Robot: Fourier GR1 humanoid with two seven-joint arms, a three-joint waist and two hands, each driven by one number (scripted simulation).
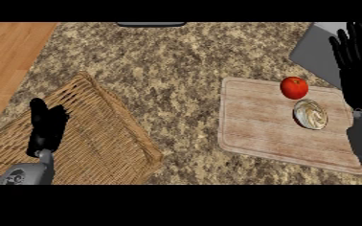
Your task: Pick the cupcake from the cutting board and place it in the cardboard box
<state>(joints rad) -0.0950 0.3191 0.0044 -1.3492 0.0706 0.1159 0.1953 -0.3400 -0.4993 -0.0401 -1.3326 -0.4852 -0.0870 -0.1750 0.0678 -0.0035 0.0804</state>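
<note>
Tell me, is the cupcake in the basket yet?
No. The cupcake still sits on the cutting board, beside the tomato. The basket holds nothing visible.

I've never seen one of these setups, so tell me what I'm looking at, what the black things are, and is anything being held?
This single picture looks steeply down from the robot's head onto a speckled counter. The black shapes are its hands: the left hand hangs over a wicker basket, and the right hand stands open at the right edge. Neither holds anything. On a wooden cutting board sit a red tomato and a cupcake with pale swirled frosting. A grey object lies near the top right; no cardboard box is visible.
</note>
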